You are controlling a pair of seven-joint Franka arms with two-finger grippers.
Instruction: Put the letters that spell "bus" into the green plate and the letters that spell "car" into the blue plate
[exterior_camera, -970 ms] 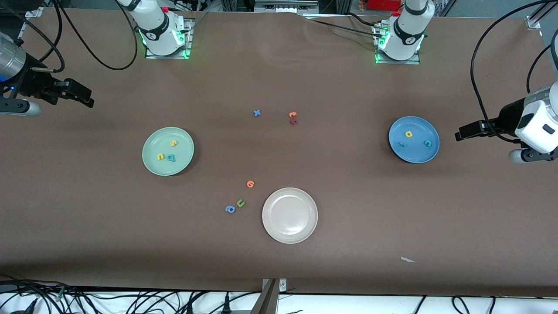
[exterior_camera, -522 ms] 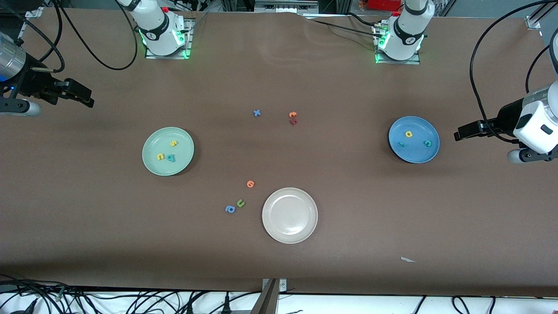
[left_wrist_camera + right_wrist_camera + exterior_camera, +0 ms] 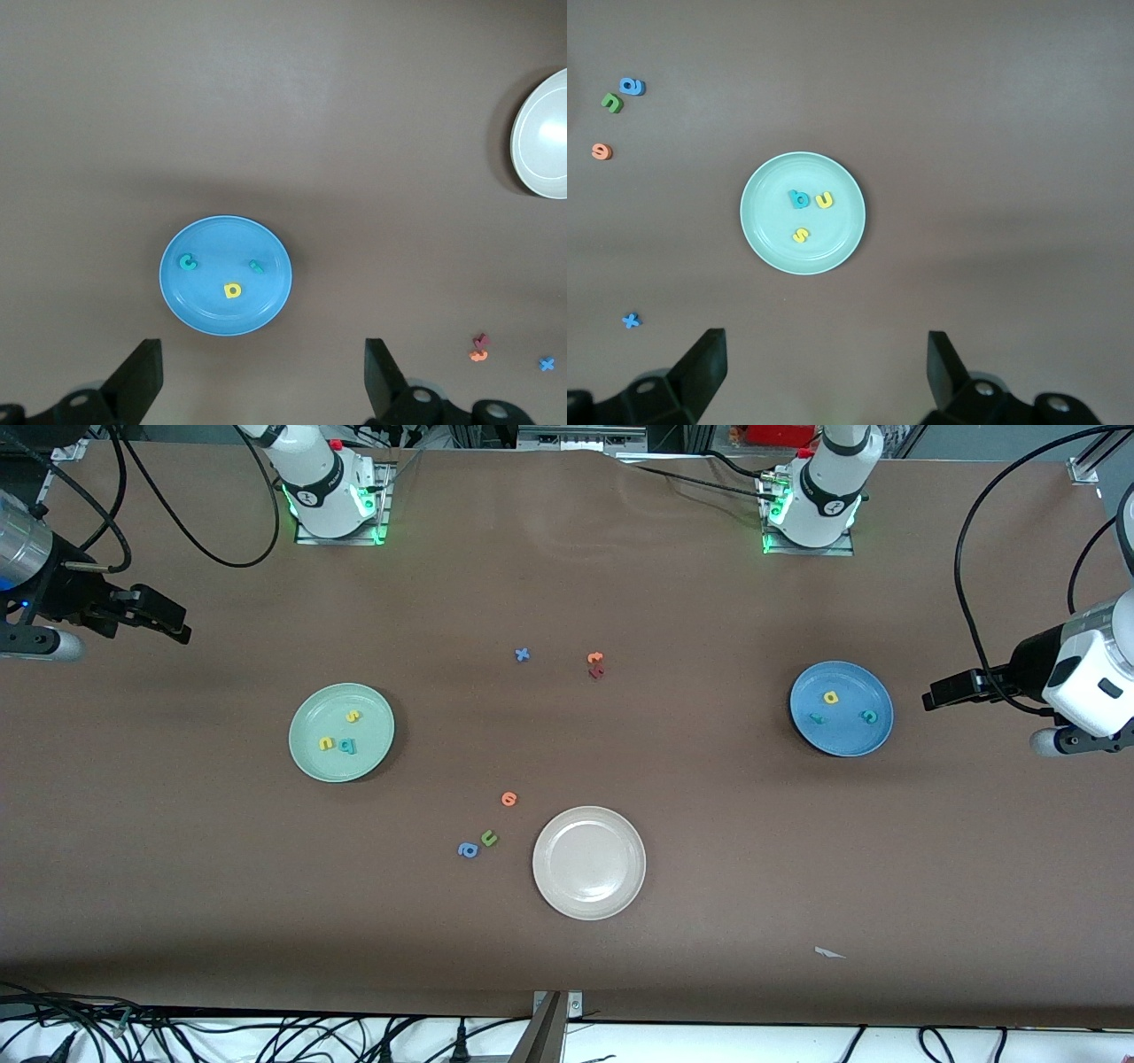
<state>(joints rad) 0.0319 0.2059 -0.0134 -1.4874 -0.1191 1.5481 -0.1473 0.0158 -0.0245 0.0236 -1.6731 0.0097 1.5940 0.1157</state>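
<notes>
The green plate (image 3: 312,716) (image 3: 833,241) holds a teal "b" (image 3: 348,746) (image 3: 799,199), a yellow "u" (image 3: 326,743) (image 3: 824,200) and a yellow "s" (image 3: 353,716) (image 3: 800,235). In the blue plate (image 3: 842,737) (image 3: 266,303) lie a teal "c" (image 3: 869,715) (image 3: 188,262), a yellow "a" (image 3: 830,698) (image 3: 232,289) and a thin teal "r" (image 3: 817,718) (image 3: 256,266). My left gripper (image 3: 932,694) (image 3: 262,372) hangs open and empty over bare table beside the blue plate. Over the right arm's end of the table, my right gripper (image 3: 180,627) (image 3: 824,367) also hangs open and empty.
A cream-white plate (image 3: 588,895) (image 3: 542,168) sits nearer the front camera, mid-table. Beside it lie loose letters: orange (image 3: 508,798), olive "u" (image 3: 488,838) and blue (image 3: 468,850). Toward the bases lie a blue "x" (image 3: 522,654), an orange letter (image 3: 594,658) and a dark red one (image 3: 596,672).
The left arm has shifted very slightly. The right arm, plates and letters have not moved.
</notes>
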